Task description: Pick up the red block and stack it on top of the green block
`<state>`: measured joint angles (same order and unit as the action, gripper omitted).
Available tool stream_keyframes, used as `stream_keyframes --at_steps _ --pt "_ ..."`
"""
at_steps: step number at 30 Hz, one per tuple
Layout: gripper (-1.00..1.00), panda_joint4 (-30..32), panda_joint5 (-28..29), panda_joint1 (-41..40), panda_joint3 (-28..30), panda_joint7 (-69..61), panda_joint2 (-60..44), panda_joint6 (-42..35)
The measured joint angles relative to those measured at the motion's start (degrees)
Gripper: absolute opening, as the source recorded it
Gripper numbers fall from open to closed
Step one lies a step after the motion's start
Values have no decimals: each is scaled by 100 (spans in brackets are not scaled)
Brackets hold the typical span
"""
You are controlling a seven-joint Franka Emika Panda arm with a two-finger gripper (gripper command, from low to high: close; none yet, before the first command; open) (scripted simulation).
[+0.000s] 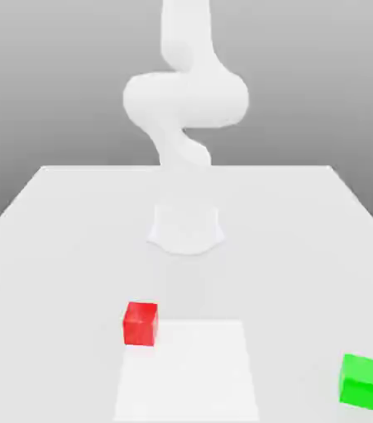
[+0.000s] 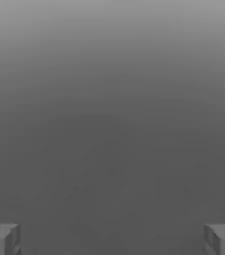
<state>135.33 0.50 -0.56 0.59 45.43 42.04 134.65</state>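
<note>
Standing wide apart, the two dark grey fingers of the gripper (image 2: 112, 240) are framing an empty gap in the hand view; the pincer is gripping nothing. Beyond them a plain grey backdrop is showing, so the hand is apparently pointing away from the tabletop. In the exterior view the smooth white robot arm (image 1: 186, 99) is rising from its base (image 1: 186, 230) on the pale, flat table (image 1: 57, 248). The small, matte bright red cube (image 1: 141, 325) is resting nearer the camera than that base and slightly toward the exterior view's left, beside the back corner of a brighter white rectangular patch (image 1: 188, 372). The matching bright green cube (image 1: 360, 382) is sitting well apart, toward the exterior view's right and nearer the camera still.

The task is probably just beginning, with the reach for the red cube pending. The coming move is turning on that offset: the hand is needing to swing out from the base, toward the exterior view's left, and face down. Being a cube, the block is offering no long axis, so its flat sides are setting the grasp angle; a skewed approach could be catching a corner.
</note>
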Motion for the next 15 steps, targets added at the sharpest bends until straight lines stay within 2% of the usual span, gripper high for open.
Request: stream_keyframes --at_steps 15 --pt "0 2544 207 -425 555 -414 -2901 2117"
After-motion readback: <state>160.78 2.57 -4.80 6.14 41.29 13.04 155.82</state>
